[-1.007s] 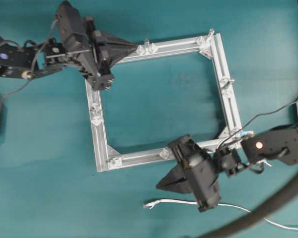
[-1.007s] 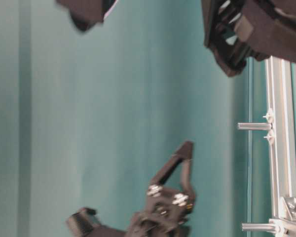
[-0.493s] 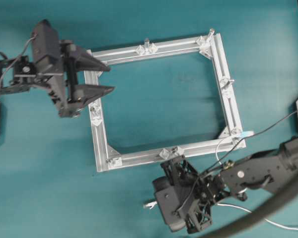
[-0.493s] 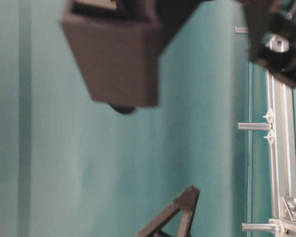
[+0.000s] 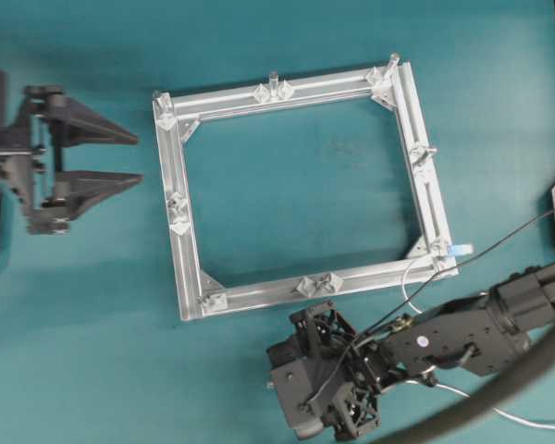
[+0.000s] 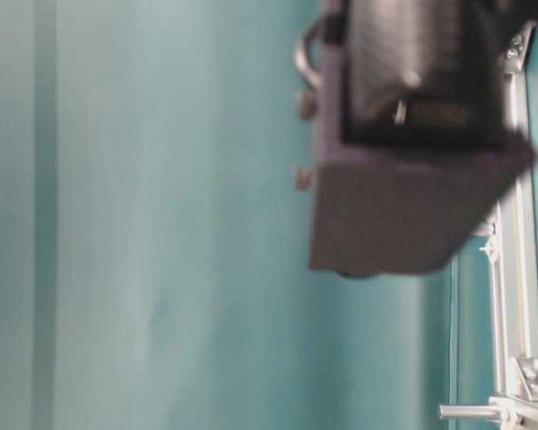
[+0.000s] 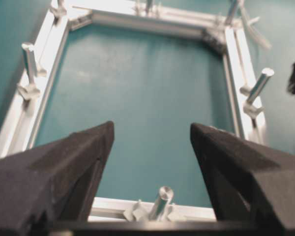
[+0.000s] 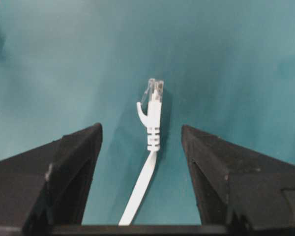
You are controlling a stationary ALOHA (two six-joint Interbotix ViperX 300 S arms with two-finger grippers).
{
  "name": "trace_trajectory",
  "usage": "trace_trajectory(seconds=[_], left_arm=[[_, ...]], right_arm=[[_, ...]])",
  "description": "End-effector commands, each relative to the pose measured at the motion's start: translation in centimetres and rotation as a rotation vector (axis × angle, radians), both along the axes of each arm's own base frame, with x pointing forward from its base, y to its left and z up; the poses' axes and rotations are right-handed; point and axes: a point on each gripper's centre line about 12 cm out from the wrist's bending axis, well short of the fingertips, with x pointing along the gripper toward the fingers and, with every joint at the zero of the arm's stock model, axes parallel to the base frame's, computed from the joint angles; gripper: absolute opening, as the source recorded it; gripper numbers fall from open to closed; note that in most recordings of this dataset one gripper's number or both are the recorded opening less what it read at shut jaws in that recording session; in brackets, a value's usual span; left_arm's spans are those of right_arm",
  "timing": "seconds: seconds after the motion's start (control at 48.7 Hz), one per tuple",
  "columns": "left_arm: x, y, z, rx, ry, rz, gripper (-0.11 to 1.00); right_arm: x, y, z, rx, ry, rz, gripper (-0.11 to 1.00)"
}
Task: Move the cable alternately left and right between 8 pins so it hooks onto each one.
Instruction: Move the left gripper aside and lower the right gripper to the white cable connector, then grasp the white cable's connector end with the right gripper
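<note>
At the right gripper: jaws released and wide apart, gripping nothing. Between the two black fingers, lying flat on the teal table and touching neither: the cable, a flat white cord running up from six o'clock and ending in a clear plug aimed at twelve. Teal showing on both sides of the cord.

Seen from overhead, parked nose-down just past the six o'clock rail of the frame, near the pin on that rail, apart from the metal. Farther out at five o'clock, another white stretch of cord leaving the edge of the view, beside the thick dark hose. At the frame's four o'clock corner, a light-blue plug right against the outer side.

At the left gripper: likewise released, fingers spread, holding nothing. Overhead, just off the frame's nine o'clock rail, fingertips aimed toward three. Through the gap in the wrist view: one upright pin on the near rail at six o'clock, the rest of the square beyond.

Inside the frame: only teal table. On its rails: the pins, eight in all, one at each corner and one mid-rail per side, each upright on a small bracket.

From table level, little to read: a blurred dark block at one o'clock, probably part of an arm, with a strip of rail and one pin at five.
</note>
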Motion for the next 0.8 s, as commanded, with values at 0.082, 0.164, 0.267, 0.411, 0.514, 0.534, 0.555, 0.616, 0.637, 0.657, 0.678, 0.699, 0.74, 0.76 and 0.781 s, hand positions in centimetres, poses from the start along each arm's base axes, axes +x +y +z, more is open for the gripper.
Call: trace_trajectory(seconds=[0.082,0.164,0.267,0.411,0.514,0.534,0.555,0.616,0.637,0.657,0.678,0.699,0.74,0.76,0.781], left_arm=[[-1.8,-0.3,0.6,0.004,-0.055,-0.005,0.74],[-2.6,-0.4,0.6,0.003,-0.058,-0.007,0.74],[-3.6,-0.5,0.5,0.001,-0.053,-0.01,0.74],[-4.5,-0.7,0.6,0.0,-0.053,-0.013,0.74],[-5.0,-0.7,0.5,-0.001,-0.053,-0.015,0.74],[-5.1,-0.8,0.4,-0.004,-0.052,-0.014,0.74],[-5.2,-0.8,0.4,-0.002,-0.052,-0.015,0.74],[-5.4,-0.8,0.2,-0.002,-0.053,-0.015,0.74],[-5.5,-0.8,0.1,-0.004,-0.052,-0.015,0.74],[-5.6,-0.8,0.0,-0.004,-0.052,-0.015,0.74],[-5.6,-0.8,0.0,-0.002,-0.053,-0.015,0.74],[-5.6,-0.8,0.0,-0.002,-0.055,-0.015,0.74],[-5.7,-0.8,-0.2,-0.002,-0.053,-0.015,0.74],[-5.7,-0.8,-0.1,-0.002,-0.055,-0.015,0.74],[-5.7,-0.8,-0.2,-0.002,-0.052,-0.015,0.74]], right_arm=[[1.4,-0.1,1.0,-0.003,-0.033,-0.002,0.65],[1.7,-0.3,0.7,-0.011,-0.029,-0.004,0.65],[1.9,-0.3,0.4,-0.019,-0.025,0.0,0.64],[2.0,-0.3,-0.3,-0.023,-0.014,-0.003,0.59],[1.9,-0.4,-0.7,-0.031,0.0,-0.003,0.46],[1.8,-0.4,-0.8,-0.033,0.005,-0.003,0.41],[1.8,-0.5,-1.0,-0.037,0.012,-0.003,0.37],[1.6,-0.6,-1.3,-0.048,0.035,-0.007,0.23],[1.6,-0.6,-1.3,-0.052,0.04,-0.007,0.19],[1.5,-0.7,-1.4,-0.058,0.049,-0.008,0.16],[1.4,-0.7,-1.3,-0.061,0.054,-0.01,0.15],[1.3,-0.8,-1.3,-0.066,0.063,-0.011,0.15],[1.1,-0.9,-1.3,-0.079,0.086,-0.016,0.15],[1.1,-1.0,-1.1,-0.083,0.092,-0.018,0.15],[1.0,-1.1,-0.9,-0.088,0.098,-0.02,0.15]])
